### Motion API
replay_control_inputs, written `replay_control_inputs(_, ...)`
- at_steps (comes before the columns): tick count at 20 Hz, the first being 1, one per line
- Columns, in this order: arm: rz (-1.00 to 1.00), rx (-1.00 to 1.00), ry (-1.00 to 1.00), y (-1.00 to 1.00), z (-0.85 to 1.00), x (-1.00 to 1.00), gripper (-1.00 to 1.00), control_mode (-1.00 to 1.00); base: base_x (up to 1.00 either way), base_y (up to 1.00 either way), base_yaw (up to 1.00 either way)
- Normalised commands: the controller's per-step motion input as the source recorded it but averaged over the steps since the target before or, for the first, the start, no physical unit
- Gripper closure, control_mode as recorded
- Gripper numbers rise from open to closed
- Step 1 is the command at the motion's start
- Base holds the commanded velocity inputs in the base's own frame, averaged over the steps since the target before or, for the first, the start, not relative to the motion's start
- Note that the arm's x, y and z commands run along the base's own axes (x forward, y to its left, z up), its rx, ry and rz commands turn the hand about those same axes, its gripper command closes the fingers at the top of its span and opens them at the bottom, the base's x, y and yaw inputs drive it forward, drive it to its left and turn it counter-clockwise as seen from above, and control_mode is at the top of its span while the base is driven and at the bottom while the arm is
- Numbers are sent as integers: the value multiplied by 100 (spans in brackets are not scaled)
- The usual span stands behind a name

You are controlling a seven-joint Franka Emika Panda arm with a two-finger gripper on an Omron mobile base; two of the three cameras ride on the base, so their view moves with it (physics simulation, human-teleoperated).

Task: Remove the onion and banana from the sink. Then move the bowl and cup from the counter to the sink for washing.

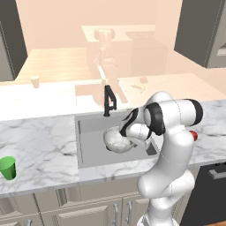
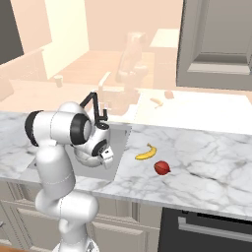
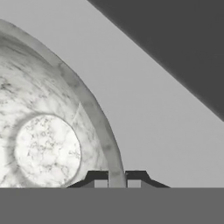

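Note:
My gripper [image 3: 117, 178] is shut on the right rim of the grey-white speckled bowl [image 1: 115, 140], which sits inside the grey sink [image 1: 90, 152] below the black faucet [image 1: 108, 100]. In the hand view the bowl [image 3: 48, 148] takes up the left side, and its rim passes between my two fingertips. Whether the bowl rests on the basin floor I cannot tell. On the marble counter [image 2: 206, 157] to the right of the sink lie the yellow banana [image 2: 146, 153] and the red onion [image 2: 162, 168]. The green cup [image 1: 7, 167] stands upright on the counter far to the left.
My arm bends over the sink's right edge and hides most of the basin in the right base view. A dark appliance front [image 2: 206, 226] sits under the counter at the right. Beige cabinet doors [image 1: 88, 207] run below the sink.

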Motion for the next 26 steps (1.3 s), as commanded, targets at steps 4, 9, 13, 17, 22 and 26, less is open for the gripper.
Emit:
replay_control_inputs(4,0,0,0,0,-6,3,100,-100,0,0,0)
replay_control_inputs(9,0,0,0,0,-3,2,100,-100,0,0,0)
replay_control_inputs(13,0,0,0,2,-1,0,100,-100,0,0,0)
replay_control_inputs(17,0,0,-1,2,1,0,-100,-100,0,0,0)
replay_control_inputs(22,0,0,-1,6,7,0,-100,-100,0,0,0)
replay_control_inputs(26,0,0,-6,6,16,-1,-100,-100,0,0,0)
